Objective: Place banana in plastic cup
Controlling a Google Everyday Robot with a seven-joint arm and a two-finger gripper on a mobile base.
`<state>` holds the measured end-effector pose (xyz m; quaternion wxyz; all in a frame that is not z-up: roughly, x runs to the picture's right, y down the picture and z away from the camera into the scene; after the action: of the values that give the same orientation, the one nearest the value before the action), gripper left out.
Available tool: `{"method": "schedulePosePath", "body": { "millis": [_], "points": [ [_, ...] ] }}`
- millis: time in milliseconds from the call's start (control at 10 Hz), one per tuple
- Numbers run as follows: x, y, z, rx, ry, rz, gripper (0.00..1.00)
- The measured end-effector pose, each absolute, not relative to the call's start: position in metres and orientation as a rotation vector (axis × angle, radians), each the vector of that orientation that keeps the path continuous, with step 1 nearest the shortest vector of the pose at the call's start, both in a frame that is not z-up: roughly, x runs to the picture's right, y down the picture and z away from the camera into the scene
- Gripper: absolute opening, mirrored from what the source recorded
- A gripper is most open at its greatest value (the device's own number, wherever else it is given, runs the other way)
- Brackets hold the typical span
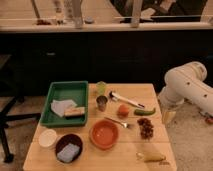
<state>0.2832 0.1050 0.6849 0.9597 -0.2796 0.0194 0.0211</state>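
Note:
The banana (151, 157), small and yellow, lies near the table's front right corner. The plastic cup (101, 87), pale yellow-green and translucent, stands upright at the back middle of the table, just behind a grey metal cup (102, 103). My white arm (189, 86) bends in from the right. Its gripper (168, 116) hangs beside the table's right edge, open and holding nothing, well behind the banana and to the right of the cup.
A green tray (65, 92) with a cloth and a sponge fills the back left. An orange bowl (104, 134), white bowl (48, 138), dark bowl (68, 148), fork (117, 122), orange fruit (123, 110), green vegetable (144, 112), grapes (146, 127) and white-handled utensil (125, 99) lie about.

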Motion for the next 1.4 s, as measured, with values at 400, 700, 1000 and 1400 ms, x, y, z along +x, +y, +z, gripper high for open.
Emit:
{"method": "schedulePosePath", "body": {
  "millis": [400,700,1000,1400],
  "points": [
    [0.2832,0.105,0.6849,-0.567,0.039,0.043,0.8],
    [0.2832,0.105,0.6849,-0.567,0.039,0.043,0.8],
    [0.2832,0.105,0.6849,-0.567,0.039,0.043,0.8],
    [0.2843,0.1078,0.6847,-0.558,0.034,0.049,0.8]
  ]
}}
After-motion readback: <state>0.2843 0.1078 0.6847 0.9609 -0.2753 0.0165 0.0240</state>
